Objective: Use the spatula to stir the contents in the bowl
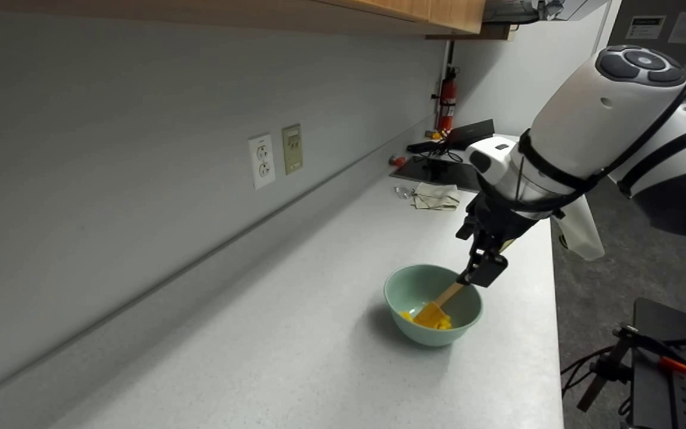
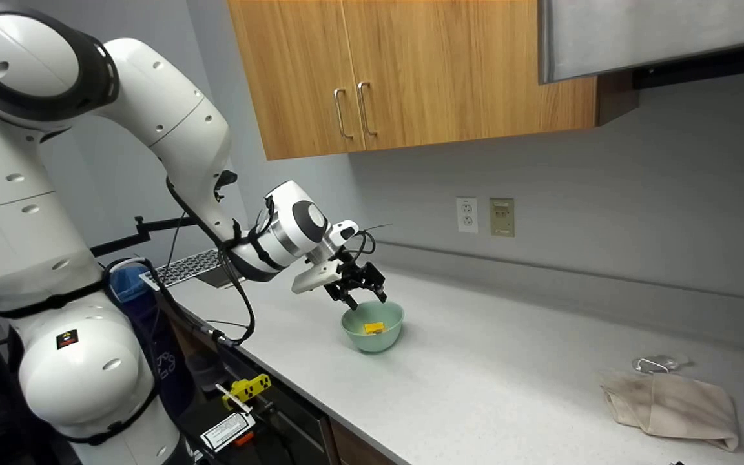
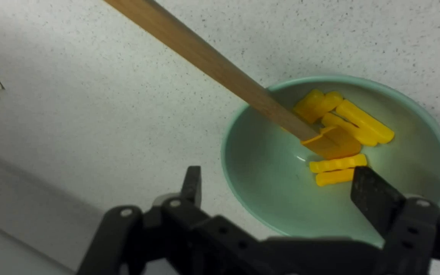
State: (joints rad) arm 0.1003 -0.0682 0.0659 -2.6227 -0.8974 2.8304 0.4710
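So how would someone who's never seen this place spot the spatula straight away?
Find the long white counter along the grey wall, then the pale green bowl on it. The spatula is in that bowl, blade down, its wooden handle slanting out over the rim. Unlike the loose yellow pieces beside its orange-yellow blade, it has a long handle.

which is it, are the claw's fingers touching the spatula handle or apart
Apart. In the wrist view the claw stands open, with bowl and counter showing between its fingers and the spatula handle.
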